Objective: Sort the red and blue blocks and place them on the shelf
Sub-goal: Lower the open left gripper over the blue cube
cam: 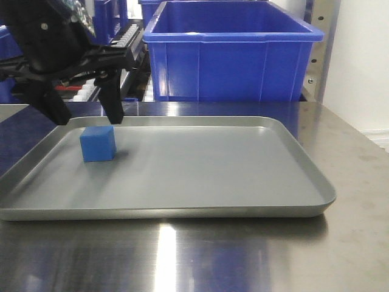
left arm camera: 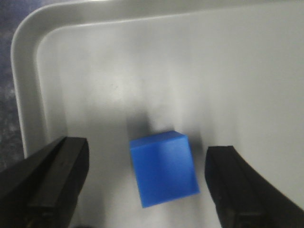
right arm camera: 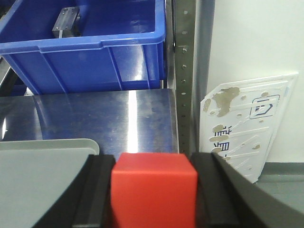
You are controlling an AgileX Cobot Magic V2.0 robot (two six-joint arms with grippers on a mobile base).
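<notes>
Presently, items as seen:

Blue block (cam: 97, 144): one mid-blue cube. It sits flat on the floor of the tray, toward the far left corner and clear of the rim. In the wrist view it is turned slightly askew to the fingers.

Left gripper (cam: 88, 118): black, spread wide and holding nothing. One finger stands on each side of the blue block, with bare tray showing in both gaps. From the front the fingertips seem to sit just above and behind the block's top edge, though the angle makes the height hard to judge.

Red block (right arm camera: 154, 183): one bright red cube, held off the tray at its right end.

Right gripper (right arm camera: 153, 199): both black fingers are pressed against opposite faces of the red block, with no gap on either side.

Tray (cam: 213, 164): shallow and grey, with rounded corners. It lies on the steel surface (cam: 243, 255) and holds only the blue block.

Blue bin (cam: 231, 67): large plastic bin standing on the far side of the steel surface behind the tray. A small metal part (right arm camera: 64, 21) lies inside it.

Shelf (right arm camera: 184, 71): a perforated silver upright is visible at the right, just beside the bin.

White panel (right arm camera: 247, 123): scuffed, leaning against the wall to the right of the upright.
</notes>
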